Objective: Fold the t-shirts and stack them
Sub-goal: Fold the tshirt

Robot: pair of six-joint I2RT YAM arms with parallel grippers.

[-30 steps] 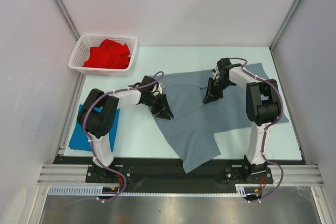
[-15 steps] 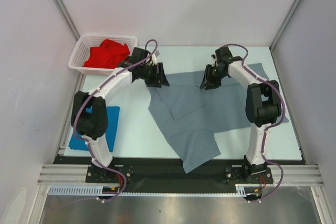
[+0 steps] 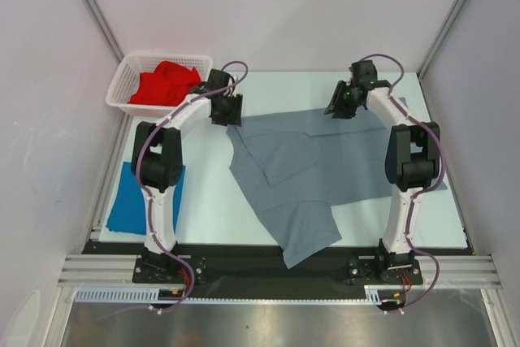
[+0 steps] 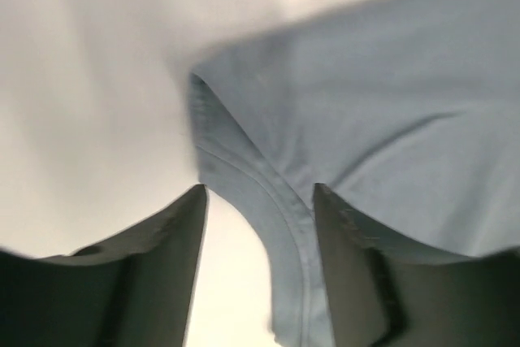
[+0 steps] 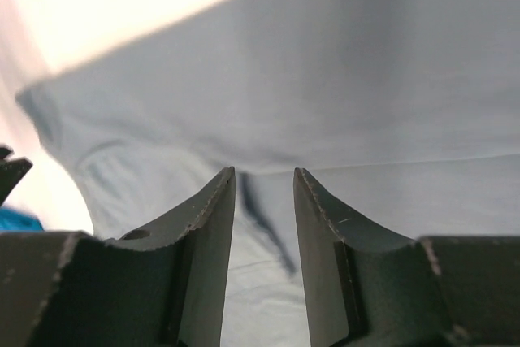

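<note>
**Grey shirt spread on the table, both grippers open at its far edge**

At the near left, a bright blue shirt (image 3: pixel 130 201) lies flat on the table (image 3: pixel 211 201), folded into a rough rectangle. In the far left corner a white basket (image 3: pixel 122 79) holds a crumpled red shirt (image 3: pixel 166 83).

The left gripper (image 3: pixel 230 113) sits just right of the basket, at the far left corner of the grey shirt (image 3: pixel 325 160). In the left wrist view its fingers (image 4: pixel 175 241) stand well apart, the gripper (image 4: pixel 260 193) clamping nothing. The hemmed edge of the grey shirt (image 4: pixel 366 103) runs down between the fingers.

The grey shirt covers the middle and right of the table. It is slate grey and mostly smooth, with one layer folded over another near its left side. A narrower part reaches toward the near edge.

The right gripper (image 3: pixel 339 109) hovers at the shirt's far edge, right of centre. Its own camera shows the gripper (image 5: pixel 264 172) with a narrow gap between its fingers and only flat grey cloth (image 5: pixel 325 79) beyond them.

One second earlier both grippers were nearer, over the middle of the grey shirt. The left arm was bent low above the blue shirt. Half a second ago they had reached the shirt's far edge. Now both arms stretch farther, and the shirt's far left corner lies flat. The blue and red shirts have not moved.
</note>
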